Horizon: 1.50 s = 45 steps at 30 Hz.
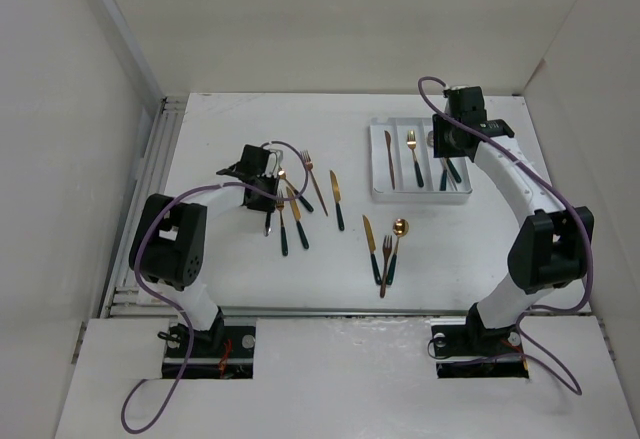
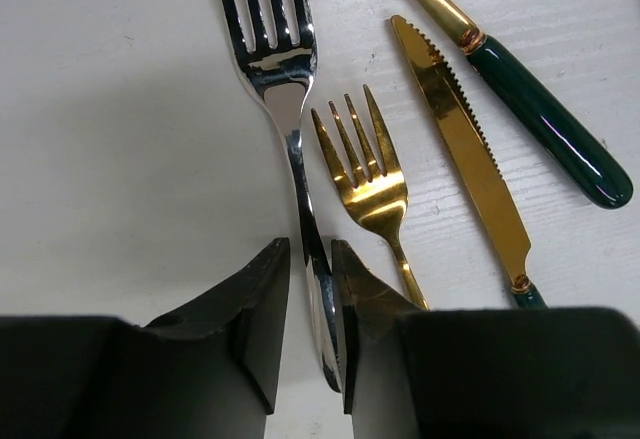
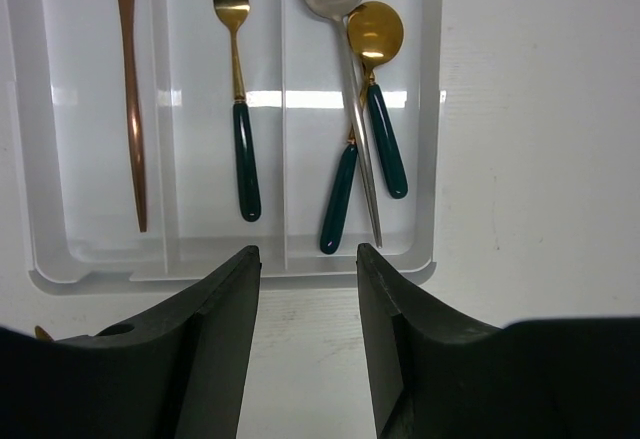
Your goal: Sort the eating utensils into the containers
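**Q:** How does the left gripper (image 2: 312, 259) stand to the silver fork (image 2: 287, 109)?

**A:** One finger flanks each side of the fork's handle, with the jaws set narrow. The handle runs straight between them along the wrist's line of view, tines pointing away. The fork lies flat on the table (image 2: 120, 139). Whether the fingers already pinch it cannot be told.

**Q:** What lies beside it?

**A:** A gold fork (image 2: 375, 184) lies just to its right in the wrist view, roughly parallel, its stem close to the right-hand finger. Beyond that is a gold knife (image 2: 470, 159). The grip probably has to take the silver handle alone.

**Q:** Where is the tray (image 1: 378, 196)?

**A:** It is well apart from the fork, on the right arm's side of the table. Its three compartments run away from the arm bases. The right gripper (image 3: 307, 251) hovers over the tray, jaws apart and holding nothing.

**Q:** Which compartment suits the fork?

**A:** Most likely the middle one, where the tray's fork (image 3: 232, 19) lies. A copper knife (image 3: 130, 89) occupies the left compartment and spoons (image 3: 375, 34) the right. The carry would run rightward, and the fork would be laid lengthwise.
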Each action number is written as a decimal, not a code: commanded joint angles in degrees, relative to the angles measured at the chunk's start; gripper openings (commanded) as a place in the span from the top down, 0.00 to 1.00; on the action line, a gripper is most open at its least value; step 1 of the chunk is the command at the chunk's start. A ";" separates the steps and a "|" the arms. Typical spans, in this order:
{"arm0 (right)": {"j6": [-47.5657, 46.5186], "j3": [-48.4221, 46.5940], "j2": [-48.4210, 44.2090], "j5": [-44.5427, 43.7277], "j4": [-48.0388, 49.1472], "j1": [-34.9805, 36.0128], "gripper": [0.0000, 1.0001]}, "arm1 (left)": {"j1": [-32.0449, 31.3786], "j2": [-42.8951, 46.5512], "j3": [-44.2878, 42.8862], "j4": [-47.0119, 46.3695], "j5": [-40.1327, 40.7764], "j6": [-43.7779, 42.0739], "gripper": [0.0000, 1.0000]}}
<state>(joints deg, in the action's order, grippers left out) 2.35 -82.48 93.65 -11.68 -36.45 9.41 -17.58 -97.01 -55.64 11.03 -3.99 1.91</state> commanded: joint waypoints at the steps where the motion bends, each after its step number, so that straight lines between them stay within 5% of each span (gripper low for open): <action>1: -0.33 -0.05 -2.06 -1.33 1.99 -0.18 0.51 | 0.01 -0.54 -0.09 0.76 1.00 -1.12 0.79; 4: -0.85 -0.05 -2.06 -1.33 1.99 -0.18 0.51 | 0.01 -2.03 -1.39 -0.04 1.53 -1.12 0.64; 7: -0.86 -0.05 -2.06 -1.33 1.99 -0.18 0.51 | 0.01 -3.97 -3.94 -0.04 2.06 -1.12 0.61; 17: -0.86 -0.05 -3.64 -2.38 1.47 -0.18 0.51 | -0.61 -8.47 -6.95 7.61 4.17 -2.97 0.72; 31: -0.86 0.48 -3.65 -1.85 1.47 -0.18 0.51 | -0.08 -0.82 -4.22 9.36 1.71 -2.26 0.65; 45: -1.38 2.85 -6.37 -2.91 2.08 -0.18 0.51 | -0.08 -6.87 -6.24 6.73 2.76 -3.49 0.72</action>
<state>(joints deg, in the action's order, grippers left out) 1.67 -79.96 90.21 -13.26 -36.40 9.41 -17.89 -101.21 -61.67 17.21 -1.19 -0.82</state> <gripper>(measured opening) 0.492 0.286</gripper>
